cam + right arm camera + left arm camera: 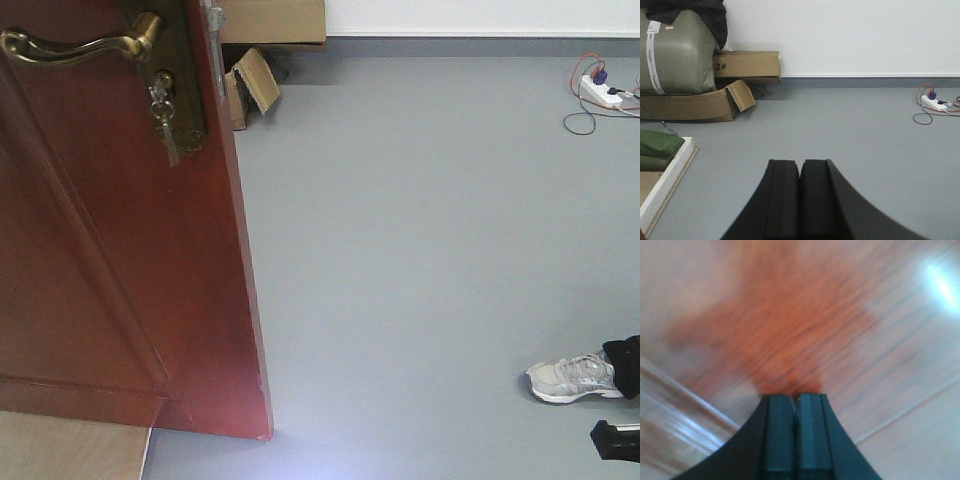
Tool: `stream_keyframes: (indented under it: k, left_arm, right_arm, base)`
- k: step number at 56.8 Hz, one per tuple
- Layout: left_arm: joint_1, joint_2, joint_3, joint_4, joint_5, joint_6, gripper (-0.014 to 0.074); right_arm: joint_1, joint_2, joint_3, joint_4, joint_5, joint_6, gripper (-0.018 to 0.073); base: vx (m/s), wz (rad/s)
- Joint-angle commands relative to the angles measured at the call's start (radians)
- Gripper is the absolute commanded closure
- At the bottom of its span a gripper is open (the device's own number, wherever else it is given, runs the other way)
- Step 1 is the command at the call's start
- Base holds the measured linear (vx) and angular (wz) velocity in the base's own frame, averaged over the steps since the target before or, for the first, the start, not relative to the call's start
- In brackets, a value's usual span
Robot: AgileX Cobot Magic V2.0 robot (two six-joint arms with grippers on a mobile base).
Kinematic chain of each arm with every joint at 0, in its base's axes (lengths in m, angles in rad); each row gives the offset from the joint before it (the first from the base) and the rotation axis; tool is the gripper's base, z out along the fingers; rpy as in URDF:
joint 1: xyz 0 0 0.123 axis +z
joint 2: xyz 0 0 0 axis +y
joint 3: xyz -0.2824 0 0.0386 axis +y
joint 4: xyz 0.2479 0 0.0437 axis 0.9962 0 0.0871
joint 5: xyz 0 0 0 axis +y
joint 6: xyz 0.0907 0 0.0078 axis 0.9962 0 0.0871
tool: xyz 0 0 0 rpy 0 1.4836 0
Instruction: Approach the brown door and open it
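Observation:
The brown door [110, 270] fills the left of the front view, swung ajar with its edge toward the grey floor. Its curved brass lever handle [85, 45] and dark lock plate with hanging keys [165, 115] sit at the top left. In the left wrist view my left gripper [795, 397] is shut with nothing in it, its tips right up against the blurred reddish door surface [790, 325]. In the right wrist view my right gripper [800, 162] is shut and empty, pointing over open grey floor. Neither gripper shows in the front view.
Cardboard boxes [255, 85] lie by the far wall behind the door edge. A white power strip with cables [600, 95] sits on the floor at the right, near the far wall. A person's sneaker [572, 378] stands at the lower right. Green sacks [675, 55] and a white-framed panel [667, 175] lie left.

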Motion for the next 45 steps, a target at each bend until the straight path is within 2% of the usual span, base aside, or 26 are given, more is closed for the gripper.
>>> stream_keyframes:
  k: [1,45]
  left_arm:
    - [-0.004,-0.025,-0.028,-0.054,-0.041,0.002,0.0603]
    - [-0.004,-0.025,-0.028,-0.054,-0.041,0.002,0.0603]
  right_arm:
    - [-0.001,-0.006,0.005,0.0,-0.081,-0.006,0.0559]
    - [-0.001,-0.006,0.005,0.0,-0.081,-0.006,0.0559]
  base:
    - [0.12,0.03]
    - [0.02,0.01]
